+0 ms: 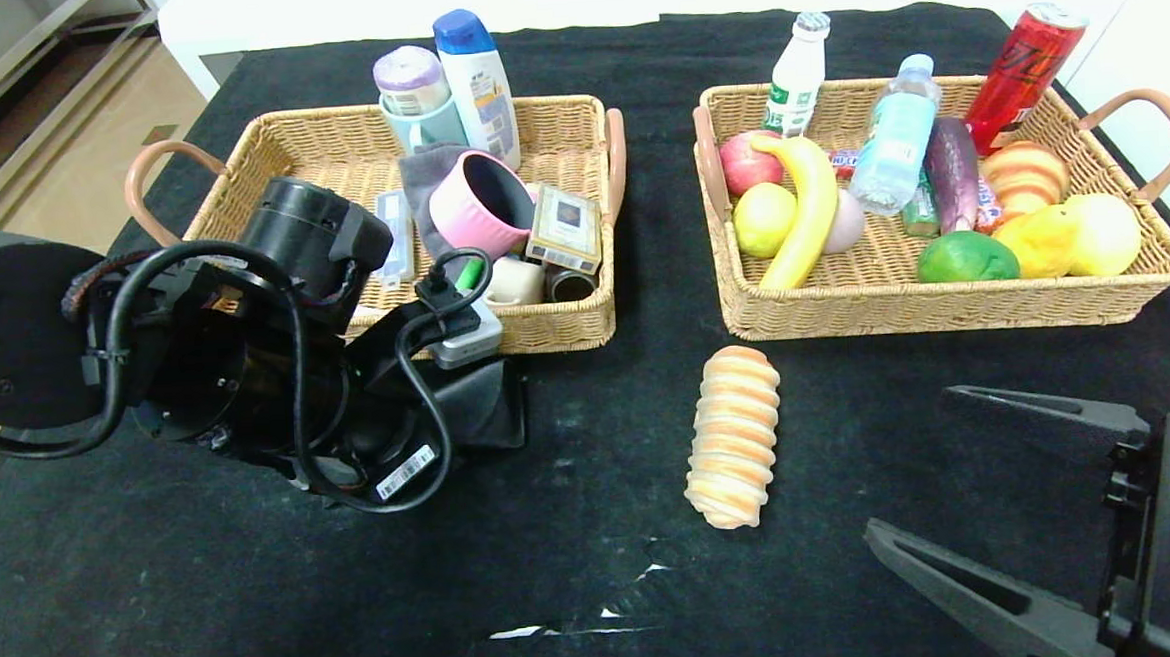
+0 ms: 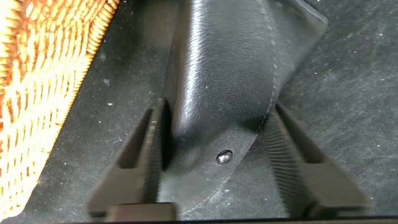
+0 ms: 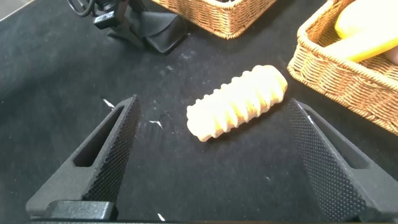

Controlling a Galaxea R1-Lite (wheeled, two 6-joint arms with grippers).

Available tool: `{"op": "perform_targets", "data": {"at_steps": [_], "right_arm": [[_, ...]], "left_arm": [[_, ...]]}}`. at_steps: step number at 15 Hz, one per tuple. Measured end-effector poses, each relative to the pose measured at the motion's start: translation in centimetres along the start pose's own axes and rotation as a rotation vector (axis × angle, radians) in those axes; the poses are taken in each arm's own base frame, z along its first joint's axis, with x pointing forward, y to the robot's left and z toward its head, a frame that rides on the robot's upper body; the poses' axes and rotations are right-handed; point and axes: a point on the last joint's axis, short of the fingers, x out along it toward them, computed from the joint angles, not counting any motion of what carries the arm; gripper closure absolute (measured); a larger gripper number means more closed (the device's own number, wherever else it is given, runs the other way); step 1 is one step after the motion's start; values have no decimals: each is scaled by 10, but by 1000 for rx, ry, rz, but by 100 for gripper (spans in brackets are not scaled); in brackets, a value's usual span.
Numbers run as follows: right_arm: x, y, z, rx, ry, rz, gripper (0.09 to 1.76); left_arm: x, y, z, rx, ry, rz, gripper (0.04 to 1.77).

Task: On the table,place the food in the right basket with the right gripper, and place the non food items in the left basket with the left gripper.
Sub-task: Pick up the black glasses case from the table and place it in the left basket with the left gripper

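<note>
Sorting nearly complete: banana [image 1: 801,215] and water bottle [image 1: 896,139] in right basket [image 1: 944,300]; pink mug [image 1: 478,202] and card box [image 1: 565,229] in left basket [image 1: 565,325]. Outstanding: bread roll [image 1: 734,436] and glasses case [image 2: 230,81], both on table [image 1: 259,606]. Left gripper [image 2: 217,168] low beside left basket, fingers straddling case, not visibly clamped. Right gripper [image 3: 214,165] spread wide, short of roll.
</note>
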Motion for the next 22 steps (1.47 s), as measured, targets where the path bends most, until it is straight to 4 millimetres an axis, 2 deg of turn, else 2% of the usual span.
{"op": "perform_targets", "data": {"at_steps": [4, 17, 22], "right_arm": [[0, 0, 0, 0, 0, 1, 14], [0, 0, 0, 0, 0, 0, 14], [0, 0, 0, 0, 0, 1, 14]], "left_arm": [[1, -1, -1, 1, 7, -5, 96], [5, -4, -5, 1, 24, -15, 96], [-6, -2, -6, -6, 15, 4, 98]]}}
